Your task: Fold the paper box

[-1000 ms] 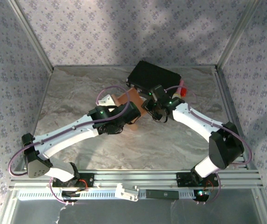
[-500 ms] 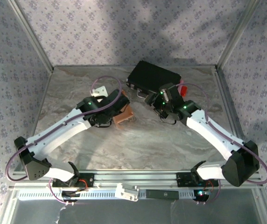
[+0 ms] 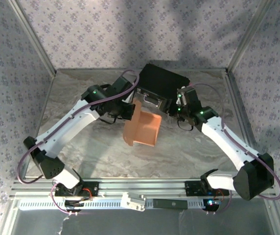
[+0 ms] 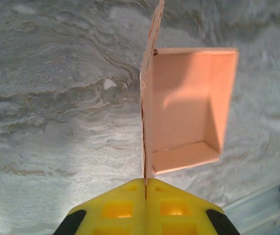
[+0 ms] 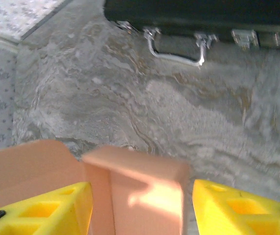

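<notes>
Left claw (image 4: 145, 185) pinches paper box (image 4: 186, 105) flap; box salmon, half-erected, open-topped; right claw (image 5: 139, 193) spread, apparently over it.

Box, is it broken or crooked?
Not broken. The box is only half folded: one flap sticks out straight, pinched by the left gripper, and its inside stands open. The black case looks fine.

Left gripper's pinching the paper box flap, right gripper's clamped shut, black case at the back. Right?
One thing is off: the right gripper is open, its fingers well apart in the right wrist view. The left gripper does pinch the paper box flap, and the black case is at the back.
</notes>
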Tool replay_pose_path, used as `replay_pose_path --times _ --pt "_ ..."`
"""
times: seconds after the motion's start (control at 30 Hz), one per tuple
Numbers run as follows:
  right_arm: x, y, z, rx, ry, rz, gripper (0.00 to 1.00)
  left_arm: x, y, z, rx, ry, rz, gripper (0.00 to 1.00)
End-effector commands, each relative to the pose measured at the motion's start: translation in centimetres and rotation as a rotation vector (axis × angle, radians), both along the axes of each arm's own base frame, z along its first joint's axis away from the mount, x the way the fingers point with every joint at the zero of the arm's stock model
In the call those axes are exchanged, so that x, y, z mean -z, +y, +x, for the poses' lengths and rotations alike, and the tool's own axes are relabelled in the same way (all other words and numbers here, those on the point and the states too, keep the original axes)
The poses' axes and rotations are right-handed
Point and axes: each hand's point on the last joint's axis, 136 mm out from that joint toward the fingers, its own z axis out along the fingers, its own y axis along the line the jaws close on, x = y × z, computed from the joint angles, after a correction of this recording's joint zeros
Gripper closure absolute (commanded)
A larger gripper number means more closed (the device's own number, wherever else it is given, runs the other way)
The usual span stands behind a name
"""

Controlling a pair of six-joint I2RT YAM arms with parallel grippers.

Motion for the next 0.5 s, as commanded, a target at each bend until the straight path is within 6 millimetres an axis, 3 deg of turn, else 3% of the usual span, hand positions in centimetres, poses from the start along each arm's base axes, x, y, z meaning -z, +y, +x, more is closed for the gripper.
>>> replay_pose_path --times 0.0,0.07,0.23,0.47 --pt "-2.5 0.4 -0.4 -0.199 -0.150 -0.067 0.43 0.9 0.1 -1.6 0.245 0.070 0.107 1.00" --pt "-2.9 0.1 -0.6 -0.237 -0.207 -0.085 0.42 1.8 0.7 -0.6 0.304 0.066 0.225 1.00" --pt "-2.8 0.2 -1.2 -0.289 -0.316 -0.085 0.41 1.9 1.6 2.3 0.412 0.029 0.460 1.00" --pt "0.1 1.1 -1.4 -0.372 -0.473 -0.086 0.41 3.7 0.3 2.6 0.725 -0.020 0.571 1.00"
